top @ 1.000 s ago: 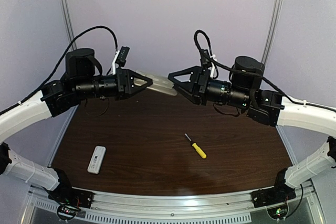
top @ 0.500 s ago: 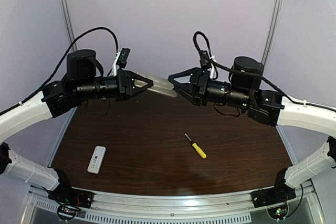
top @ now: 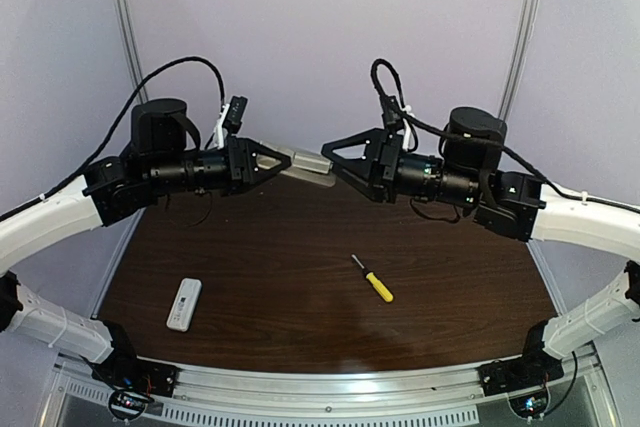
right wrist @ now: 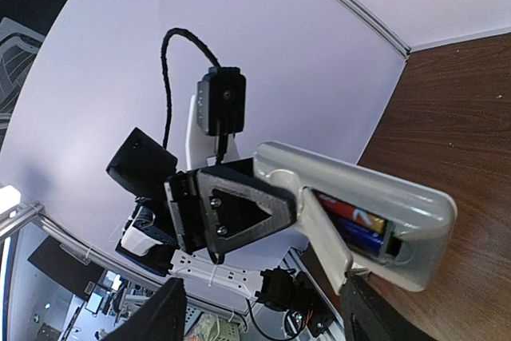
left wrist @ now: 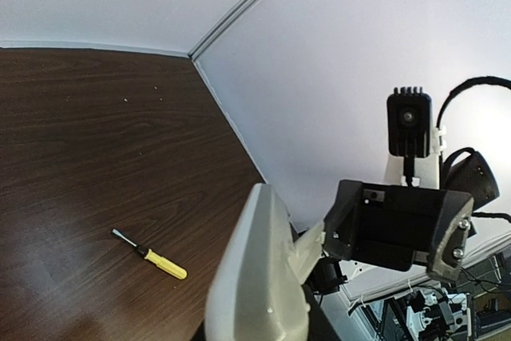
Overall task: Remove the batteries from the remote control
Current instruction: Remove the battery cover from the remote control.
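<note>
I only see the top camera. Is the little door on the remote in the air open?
Observer: Yes, the right wrist camera shows the cover hanging open on the grey remote.
Operator: Any batteries inside?
Observer: Two batteries show, one red, one bluish-purple.
Operator: Where does the door point?
Observer: The left wrist camera shows it reaching toward the right hand; touching, I cannot tell.

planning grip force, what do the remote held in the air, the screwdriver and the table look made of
The held remote: pale grey plastic, matte, with moulded rounded edges. The screwdriver: yellow handle, likely glossy plastic; thin shaft looks like metal, too small to be sure. The table: dark wood-grain top with slight sheen, possibly laminate.
</note>
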Controlling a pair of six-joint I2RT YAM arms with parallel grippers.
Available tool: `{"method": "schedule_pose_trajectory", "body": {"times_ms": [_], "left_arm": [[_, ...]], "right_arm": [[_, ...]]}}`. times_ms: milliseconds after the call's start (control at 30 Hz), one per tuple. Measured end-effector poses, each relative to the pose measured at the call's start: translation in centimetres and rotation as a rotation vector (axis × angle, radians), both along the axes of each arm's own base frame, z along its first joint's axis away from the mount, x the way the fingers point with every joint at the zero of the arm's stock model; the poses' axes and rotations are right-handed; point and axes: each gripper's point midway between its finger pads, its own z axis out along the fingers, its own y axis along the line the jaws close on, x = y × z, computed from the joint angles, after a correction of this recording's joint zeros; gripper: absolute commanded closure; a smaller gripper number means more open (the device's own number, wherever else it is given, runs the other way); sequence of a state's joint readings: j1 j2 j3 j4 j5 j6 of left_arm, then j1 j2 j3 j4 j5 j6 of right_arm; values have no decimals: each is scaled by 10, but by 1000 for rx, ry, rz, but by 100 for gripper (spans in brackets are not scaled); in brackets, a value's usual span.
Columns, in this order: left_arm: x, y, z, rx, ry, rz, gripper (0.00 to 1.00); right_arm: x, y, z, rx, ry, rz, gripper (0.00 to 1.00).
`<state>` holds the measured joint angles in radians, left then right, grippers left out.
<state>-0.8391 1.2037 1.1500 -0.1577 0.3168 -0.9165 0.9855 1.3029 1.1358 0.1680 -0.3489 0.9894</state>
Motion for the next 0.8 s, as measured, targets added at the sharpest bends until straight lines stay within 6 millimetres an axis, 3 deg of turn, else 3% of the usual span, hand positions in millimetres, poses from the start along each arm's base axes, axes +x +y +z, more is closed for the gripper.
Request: {"method": "schedule_pose_trajectory", "body": {"times_ms": [267, 800], "left_arm": [[4, -5, -23, 40, 39, 13, 100], [6, -5, -24, 38, 37, 20, 100]], "right_arm": [[-24, 3, 16, 40, -28, 97, 32], [-27, 6, 9, 20, -32, 120, 32]]}}
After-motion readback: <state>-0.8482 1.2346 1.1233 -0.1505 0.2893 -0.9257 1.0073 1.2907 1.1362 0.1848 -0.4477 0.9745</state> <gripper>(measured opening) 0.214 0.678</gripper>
